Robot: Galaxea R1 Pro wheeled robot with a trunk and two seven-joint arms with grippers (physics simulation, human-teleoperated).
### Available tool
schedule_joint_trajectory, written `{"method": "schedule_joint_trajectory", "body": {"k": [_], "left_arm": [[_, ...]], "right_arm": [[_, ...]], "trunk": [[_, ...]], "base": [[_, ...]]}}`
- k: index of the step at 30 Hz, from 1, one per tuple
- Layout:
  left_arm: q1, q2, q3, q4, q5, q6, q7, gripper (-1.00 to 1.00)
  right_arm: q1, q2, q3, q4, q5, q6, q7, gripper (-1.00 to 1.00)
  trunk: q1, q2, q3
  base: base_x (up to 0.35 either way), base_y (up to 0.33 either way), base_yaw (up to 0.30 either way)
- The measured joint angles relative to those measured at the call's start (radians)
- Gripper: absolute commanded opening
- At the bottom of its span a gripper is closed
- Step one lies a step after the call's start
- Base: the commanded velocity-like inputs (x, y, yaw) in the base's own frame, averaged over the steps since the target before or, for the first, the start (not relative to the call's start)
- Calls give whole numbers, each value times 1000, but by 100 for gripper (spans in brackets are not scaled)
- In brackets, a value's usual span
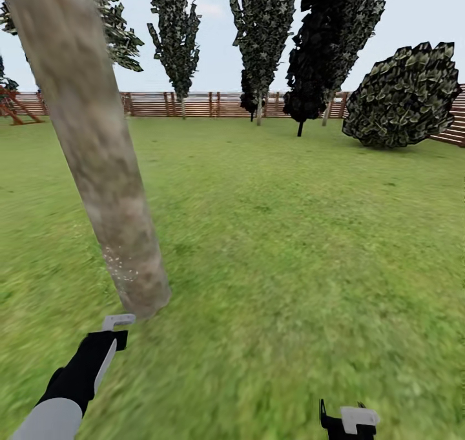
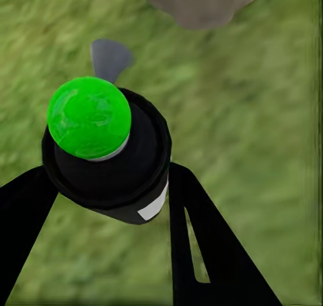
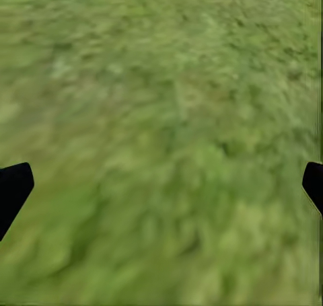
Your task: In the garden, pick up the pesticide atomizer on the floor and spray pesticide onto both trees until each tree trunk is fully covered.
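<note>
A thick, mottled grey-brown tree trunk (image 1: 97,143) leans across the left of the head view, with fine white specks low on it near its base. My left gripper (image 1: 116,327) sits just in front of that base, shut on the pesticide atomizer (image 2: 108,158), a small black bottle with a white band and a green tip. In the left wrist view the black fingers (image 2: 202,232) clamp the bottle on both sides, and the trunk base (image 2: 202,0) lies just beyond the tip. At the bottom edge my right gripper (image 1: 349,420) hangs open over bare grass.
Lawn (image 1: 290,233) stretches ahead to a brown slat fence (image 1: 194,103). Dark cone-shaped cypresses (image 1: 265,40) stand along the fence, with a round dark bush (image 1: 403,98) at the far right. A reddish wooden frame (image 1: 13,104) stands far left.
</note>
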Motion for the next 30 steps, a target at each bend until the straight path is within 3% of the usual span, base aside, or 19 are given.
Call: {"method": "schedule_joint_trajectory", "body": {"k": [7, 19, 30], "left_arm": [[0, 2, 0, 0, -1, 0, 1, -100], [0, 2, 0, 0, -2, 1, 0, -100], [0, 0, 0, 0, 1, 0, 1, -100]], "right_arm": [[0, 1, 0, 0, 0, 0, 0, 100], [0, 2, 0, 0, 0, 0, 0, 100], [0, 2, 0, 1, 0, 0, 0, 100]], "trunk": [[0, 0, 0], [0, 0, 0], [0, 0, 0]], "base": [[4, -274, 8], [184, -231, 240], [161, -223, 18]]}}
